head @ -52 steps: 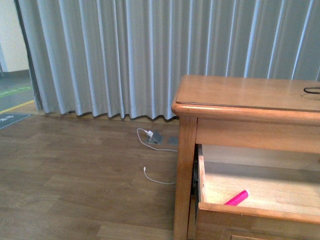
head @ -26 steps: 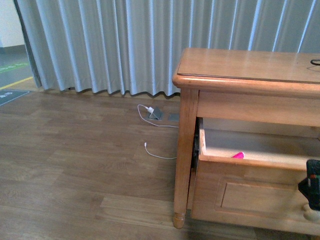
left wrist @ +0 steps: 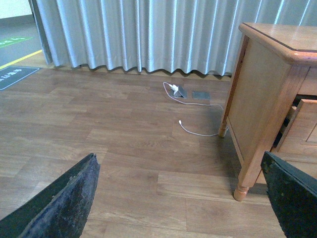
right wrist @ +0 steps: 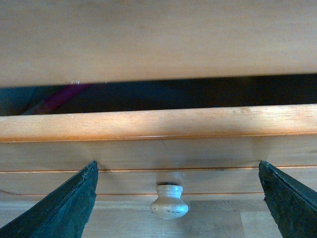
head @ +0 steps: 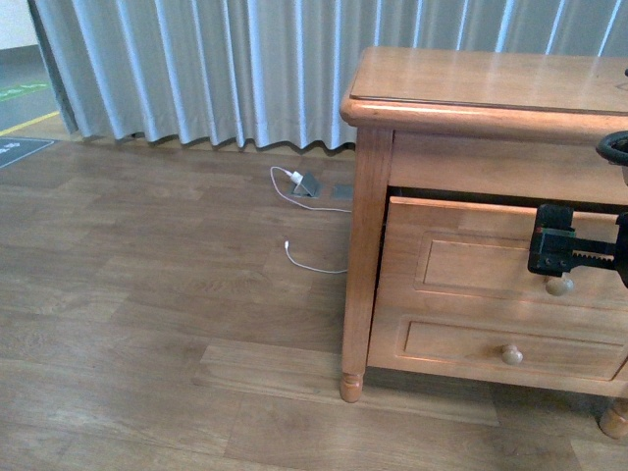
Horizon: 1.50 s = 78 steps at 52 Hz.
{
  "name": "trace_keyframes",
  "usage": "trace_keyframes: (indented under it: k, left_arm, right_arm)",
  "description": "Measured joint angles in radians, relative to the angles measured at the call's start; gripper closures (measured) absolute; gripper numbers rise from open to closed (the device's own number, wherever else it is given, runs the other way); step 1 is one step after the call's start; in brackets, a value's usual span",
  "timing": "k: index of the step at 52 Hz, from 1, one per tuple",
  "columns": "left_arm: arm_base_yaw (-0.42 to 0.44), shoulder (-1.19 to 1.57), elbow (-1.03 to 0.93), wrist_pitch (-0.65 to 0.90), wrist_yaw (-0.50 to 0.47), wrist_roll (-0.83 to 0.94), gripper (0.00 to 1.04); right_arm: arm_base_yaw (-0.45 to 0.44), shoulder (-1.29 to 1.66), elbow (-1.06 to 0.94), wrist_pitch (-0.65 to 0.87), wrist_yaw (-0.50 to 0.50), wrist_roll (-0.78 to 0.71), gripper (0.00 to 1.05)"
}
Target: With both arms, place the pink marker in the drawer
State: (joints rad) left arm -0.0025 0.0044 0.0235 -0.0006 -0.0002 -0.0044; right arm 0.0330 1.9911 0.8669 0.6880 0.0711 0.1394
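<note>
The drawer (head: 481,260) is the top one of the wooden dresser and stands only slightly ajar. My right gripper (head: 577,253) is open in front of its round pale knob (head: 559,286). In the right wrist view the gripper (right wrist: 177,198) has a finger on each side of the knob (right wrist: 169,201), not touching it. Above the drawer front's top edge (right wrist: 158,121) is a dark gap where the pink marker (right wrist: 59,97) shows dimly inside. The marker is hidden in the front view. My left gripper (left wrist: 181,198) is open and empty over the floor, left of the dresser (left wrist: 262,99).
A similar lower drawer (head: 451,343) with its knob (head: 511,354) sits below. A white cable (head: 309,263) and a charger (head: 304,184) lie on the wooden floor by the grey curtain (head: 216,69). The dresser's front leg (head: 351,385) stands on the floor.
The drawer has gone from wide open to almost shut, and the marker is no longer seen in the front view. My right gripper has come into view at the knob.
</note>
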Motion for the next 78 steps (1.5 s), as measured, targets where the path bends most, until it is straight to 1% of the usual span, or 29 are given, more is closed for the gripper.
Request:
trace_keyframes:
  k: [10,20,31,39,52,56,61,68,73,78]
  left_arm:
    - [0.0,0.0,0.0,0.0,0.0,0.0,0.06]
    - [0.0,0.0,0.0,0.0,0.0,0.0,0.06]
    - [0.0,0.0,0.0,0.0,0.0,0.0,0.06]
    - [0.0,0.0,0.0,0.0,0.0,0.0,0.06]
    - [0.0,0.0,0.0,0.0,0.0,0.0,0.06]
    - [0.0,0.0,0.0,0.0,0.0,0.0,0.06]
    - [0.0,0.0,0.0,0.0,0.0,0.0,0.06]
    - [0.0,0.0,0.0,0.0,0.0,0.0,0.06]
    - [0.0,0.0,0.0,0.0,0.0,0.0,0.06]
    - [0.0,0.0,0.0,0.0,0.0,0.0,0.06]
  right_arm:
    - [-0.014,0.088,0.087,0.048,-0.001,0.0,0.08]
    - [-0.027,0.127,0.099,0.1,0.006,-0.005,0.08]
    - [-0.06,0.113,0.063,0.125,-0.008,-0.029,0.08]
    - [-0.079,0.029,-0.007,0.085,-0.016,-0.036,0.08]
    - [-0.081,-0.23,-0.166,-0.055,-0.093,-0.023,0.08]
    - [-0.086,-0.338,-0.217,-0.129,-0.129,-0.024,0.08]
    - [-0.096,-0.482,-0.275,-0.24,-0.181,-0.032,0.08]
    - [-0.124,-0.737,-0.362,-0.431,-0.261,-0.042,0.08]
    - [-0.156,-0.926,-0.412,-0.554,-0.309,-0.057,0.08]
    - [-0.215,-1.119,-0.448,-0.691,-0.373,-0.072,0.08]
